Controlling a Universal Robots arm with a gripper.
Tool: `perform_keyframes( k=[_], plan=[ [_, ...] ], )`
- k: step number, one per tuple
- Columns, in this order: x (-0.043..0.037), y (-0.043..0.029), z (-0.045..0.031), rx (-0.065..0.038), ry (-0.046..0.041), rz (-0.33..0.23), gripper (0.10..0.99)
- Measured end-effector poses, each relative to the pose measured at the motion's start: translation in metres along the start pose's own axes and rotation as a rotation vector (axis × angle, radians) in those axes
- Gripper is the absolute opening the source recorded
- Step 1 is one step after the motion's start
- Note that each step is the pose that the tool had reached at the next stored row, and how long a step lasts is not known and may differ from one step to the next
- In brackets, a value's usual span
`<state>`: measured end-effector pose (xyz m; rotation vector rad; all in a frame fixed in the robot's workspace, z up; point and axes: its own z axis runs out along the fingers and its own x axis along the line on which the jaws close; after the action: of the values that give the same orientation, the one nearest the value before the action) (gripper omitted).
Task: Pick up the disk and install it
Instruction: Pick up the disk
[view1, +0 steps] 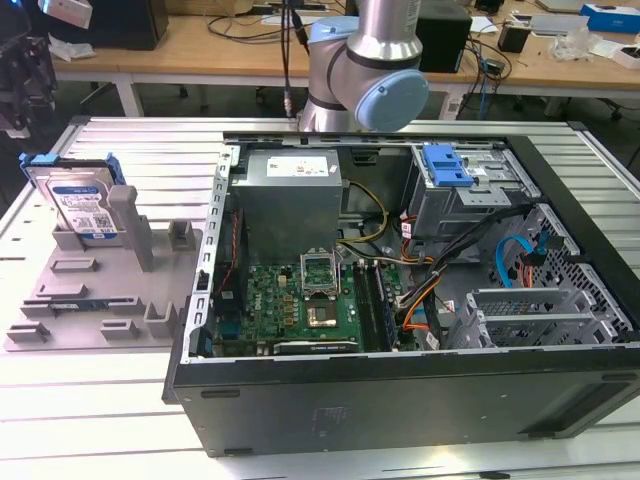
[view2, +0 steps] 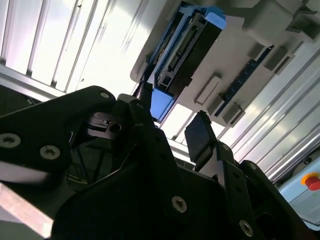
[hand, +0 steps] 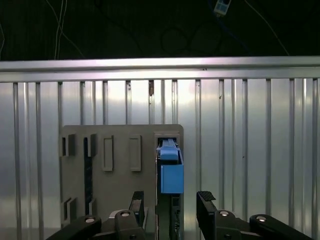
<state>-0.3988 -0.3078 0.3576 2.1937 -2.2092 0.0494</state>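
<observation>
With fingers (hand: 206, 202) spread wide and empty, line up over the disk (view1: 82, 205), upright in the grey fixture tray (view1: 100, 290) at the exterior view's upper left. Centre the gap on its top edge, descend square, steer clear of the posts (view1: 123, 212).

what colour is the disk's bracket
Bright blue; the carrier bracket on the disk shows best in the exterior view.

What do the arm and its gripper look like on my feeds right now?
The arm is a silver metal tube with rounded joint housings, one closed by a pale blue-grey round cap. In the second wrist view the gripper is matte black, built of angular linkage bars with silver screw heads at the pivots, ending in flat rectangular finger pads.
</observation>
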Motion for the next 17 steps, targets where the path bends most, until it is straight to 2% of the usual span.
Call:
perform_keyframes(
  k=[4,6,9,17],
  plan=[
    [-0.0002,0.0019,0.0012,0.0,-0.0059,0.0,0.541],
    [-0.0002,0.0032,0.0017,-0.001,-0.015,0.0,0.541],
    [-0.0002,0.0044,0.002,-0.004,-0.0207,0.0,0.541],
    [-0.0002,0.0048,0.0035,-0.007,-0.0224,0.0,0.541]
  ],
)
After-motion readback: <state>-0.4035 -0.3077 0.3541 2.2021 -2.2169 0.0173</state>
